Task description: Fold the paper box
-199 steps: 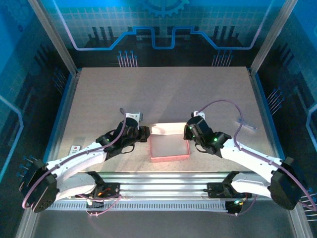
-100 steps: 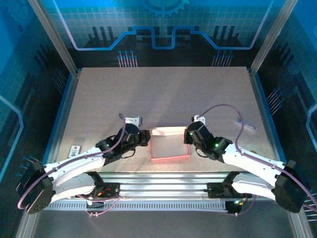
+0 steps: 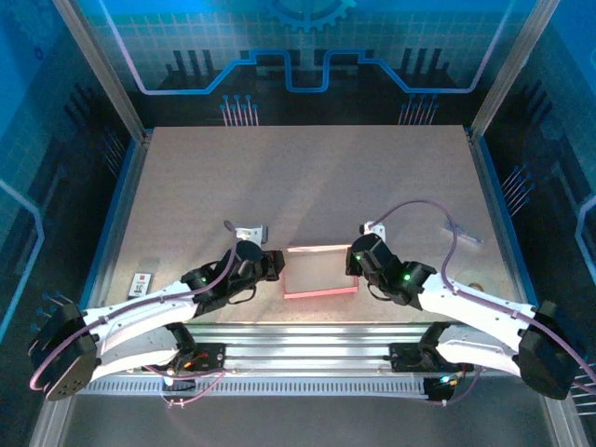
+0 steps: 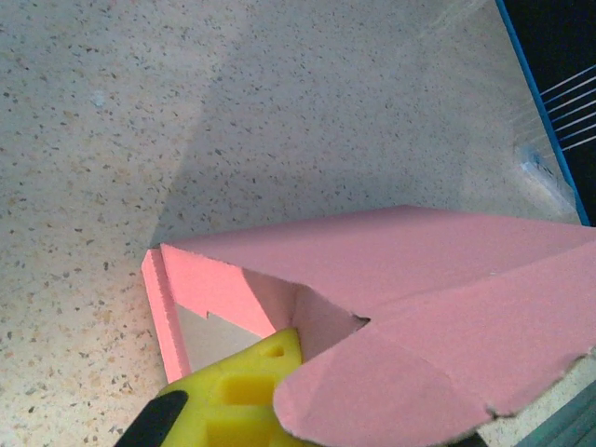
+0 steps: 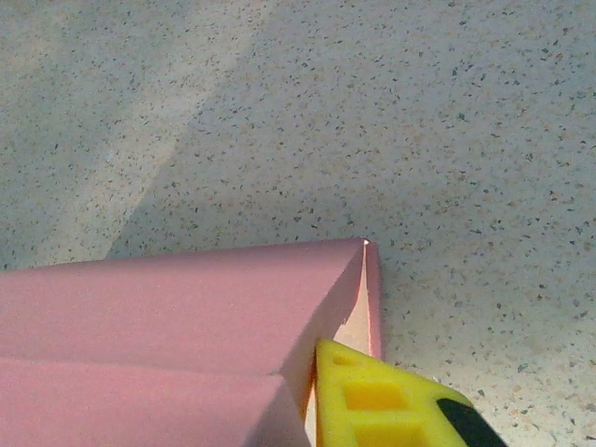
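Box (image 3: 319, 272) sits half-folded on the table (image 3: 307, 177), the left gripper (image 3: 277, 264) clamped on its raised lid's left end, the right gripper (image 3: 355, 267) clamped on its raised lid's right end.

Speckled beige table (image 3: 307, 177); blue-lit printed walls (image 3: 307, 37); aluminium frame posts (image 3: 98, 65).

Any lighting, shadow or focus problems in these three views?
Top view: blue cast at the edges, table unevenly lit, no glare. Left wrist: sharp; the box throws a broad grey shadow behind it. Right wrist: sharp, a pale light band crosses the table.
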